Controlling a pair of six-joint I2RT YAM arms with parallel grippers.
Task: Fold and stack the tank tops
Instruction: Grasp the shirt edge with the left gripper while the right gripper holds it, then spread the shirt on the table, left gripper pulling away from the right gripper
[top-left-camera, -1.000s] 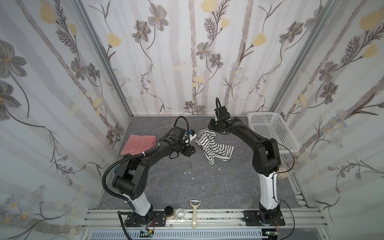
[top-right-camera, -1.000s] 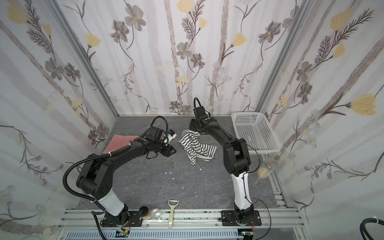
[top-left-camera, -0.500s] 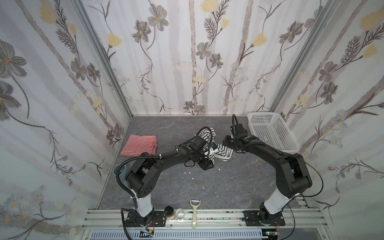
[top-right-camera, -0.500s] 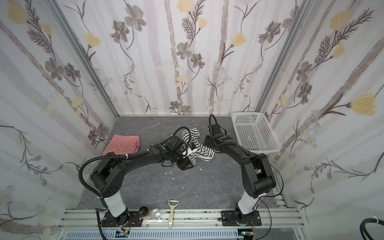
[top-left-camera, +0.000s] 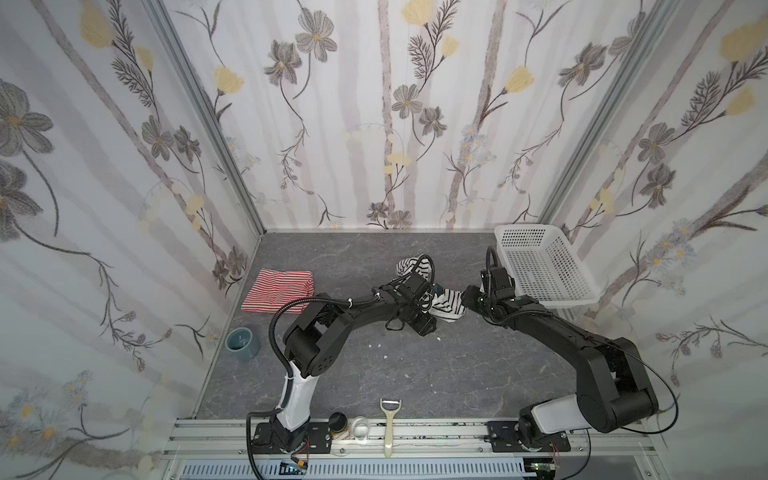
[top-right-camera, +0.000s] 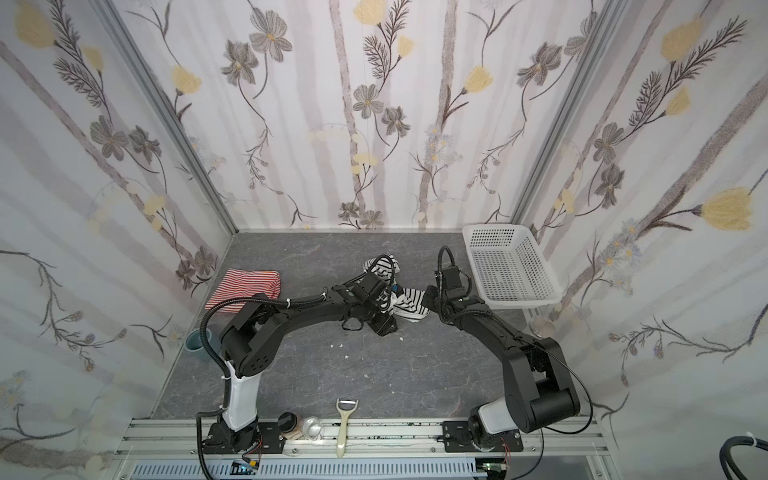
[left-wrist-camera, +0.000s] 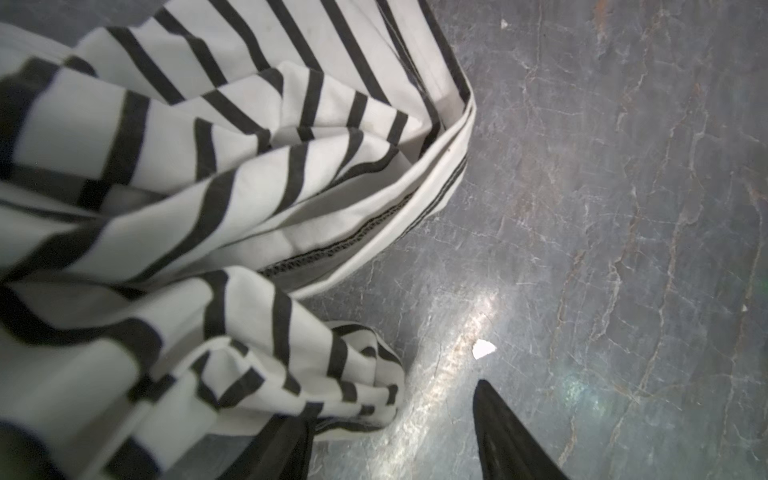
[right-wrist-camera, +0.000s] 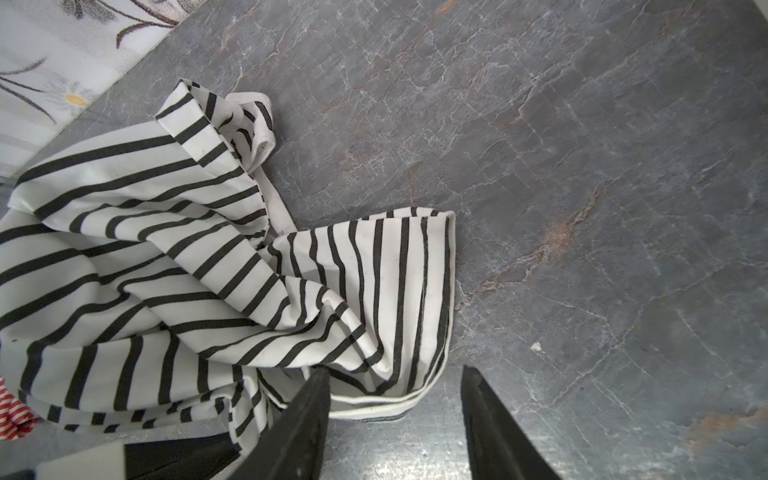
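Fingers (left-wrist-camera: 511, 440) of the left gripper (left-wrist-camera: 395, 401) stand moderately apart over the table (left-wrist-camera: 623, 208). One finger is bare and its partner is partly covered by a bunched fold of the black-striped top (left-wrist-camera: 232, 174). Bare table shows in the gap, so nothing is clamped. The fingers (right-wrist-camera: 303, 415) of the right gripper (right-wrist-camera: 394, 372) (seen from that arm's own wrist camera) are likewise parted. A hemmed corner of the same top lies between them and is not pinched.

In both top views the black-striped top (top-left-camera: 446, 301) (top-right-camera: 409, 305) lies crumpled near the middle of the table, towards the back. The two grippers are low at either side of it, and the left arm reaches across part of the cloth. The red-striped top (top-left-camera: 282, 291) (top-right-camera: 245, 286) lies flat in a rough rectangle near the left wall, well apart from the other top. A white basket (top-left-camera: 528, 227) stands in the back right corner, just beside the right arm's wrist. A grey-blue cup (top-left-camera: 243, 341) sits by the left wall, and a peeler (top-left-camera: 390, 424) lies at the front edge.
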